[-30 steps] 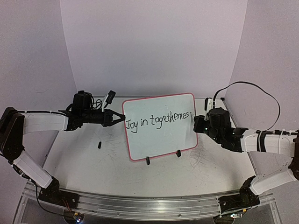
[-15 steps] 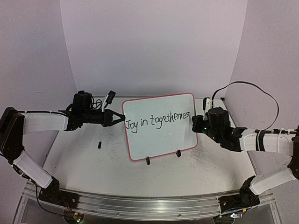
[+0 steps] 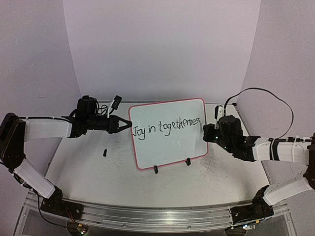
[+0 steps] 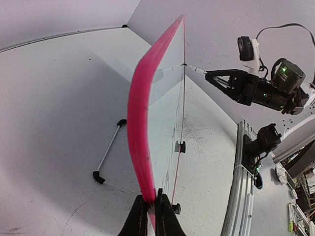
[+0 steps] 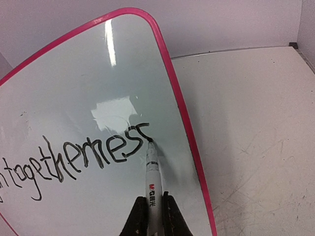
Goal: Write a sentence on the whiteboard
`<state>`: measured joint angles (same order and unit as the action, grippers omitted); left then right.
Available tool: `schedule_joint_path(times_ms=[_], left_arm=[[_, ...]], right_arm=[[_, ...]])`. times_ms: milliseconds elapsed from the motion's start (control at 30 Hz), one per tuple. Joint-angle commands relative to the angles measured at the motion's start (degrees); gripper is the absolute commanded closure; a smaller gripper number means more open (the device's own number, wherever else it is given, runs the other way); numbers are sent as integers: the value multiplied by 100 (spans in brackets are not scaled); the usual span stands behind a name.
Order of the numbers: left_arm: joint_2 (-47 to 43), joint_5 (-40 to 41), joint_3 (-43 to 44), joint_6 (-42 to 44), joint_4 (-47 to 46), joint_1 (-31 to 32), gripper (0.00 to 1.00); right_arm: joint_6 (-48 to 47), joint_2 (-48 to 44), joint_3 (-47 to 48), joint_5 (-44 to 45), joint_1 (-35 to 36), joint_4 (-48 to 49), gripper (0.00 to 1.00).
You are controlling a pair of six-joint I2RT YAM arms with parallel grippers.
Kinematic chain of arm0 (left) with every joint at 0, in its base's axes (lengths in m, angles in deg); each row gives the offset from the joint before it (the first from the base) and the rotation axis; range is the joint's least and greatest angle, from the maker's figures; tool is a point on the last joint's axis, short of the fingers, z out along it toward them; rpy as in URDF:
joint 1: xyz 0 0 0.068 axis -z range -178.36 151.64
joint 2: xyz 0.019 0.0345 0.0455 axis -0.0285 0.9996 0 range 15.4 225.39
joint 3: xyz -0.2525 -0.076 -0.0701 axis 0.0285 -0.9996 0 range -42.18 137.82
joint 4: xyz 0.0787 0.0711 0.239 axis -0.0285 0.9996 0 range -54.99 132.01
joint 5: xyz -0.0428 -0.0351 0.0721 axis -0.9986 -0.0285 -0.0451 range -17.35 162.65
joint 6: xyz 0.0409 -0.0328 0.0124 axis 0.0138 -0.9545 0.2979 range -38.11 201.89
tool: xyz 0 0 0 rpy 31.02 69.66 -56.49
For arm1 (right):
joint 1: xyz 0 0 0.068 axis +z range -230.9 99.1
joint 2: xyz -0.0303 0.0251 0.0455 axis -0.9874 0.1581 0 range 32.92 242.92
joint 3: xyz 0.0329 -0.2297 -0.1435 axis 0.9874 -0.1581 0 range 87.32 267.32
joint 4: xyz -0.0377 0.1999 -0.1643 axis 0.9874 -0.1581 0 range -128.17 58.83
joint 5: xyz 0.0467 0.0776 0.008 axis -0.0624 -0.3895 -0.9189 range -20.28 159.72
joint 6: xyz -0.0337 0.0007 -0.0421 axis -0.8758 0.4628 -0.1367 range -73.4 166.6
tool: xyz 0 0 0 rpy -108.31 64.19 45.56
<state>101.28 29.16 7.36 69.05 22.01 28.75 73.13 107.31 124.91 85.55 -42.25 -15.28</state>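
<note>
Pink-rimmed whiteboard (image 3: pixel 168 132) stands on its black clip feet mid-table (image 3: pixel 98 172), front reading "Joy in togetherness". Left gripper (image 4: pixel 151 209) has its fingers clamped on the board's left edge. Right gripper (image 5: pixel 152 211) has its fingers pinched tight on a white marker (image 5: pixel 152 172), whose tip touches the board at the final "s", near the right rim.

Small black object (image 3: pixel 105 152) on scuffed white tabletop (image 3: pixel 93 177)
</note>
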Motion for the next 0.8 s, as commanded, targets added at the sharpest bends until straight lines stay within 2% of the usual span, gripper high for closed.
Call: schedule_joint_path(times_ms=[0,600,767], left_arm=[[-93,-55,226,238,-12,112,100],[-81,-62,248,240,-3,121,100],[-89,-38,215,237,-1,120,100]], right_arm=[[106,-109,-45,203,-18,-124,100],[254,44,108,-46,222,-175,100],[182,-157,92,187,219,-110,100]])
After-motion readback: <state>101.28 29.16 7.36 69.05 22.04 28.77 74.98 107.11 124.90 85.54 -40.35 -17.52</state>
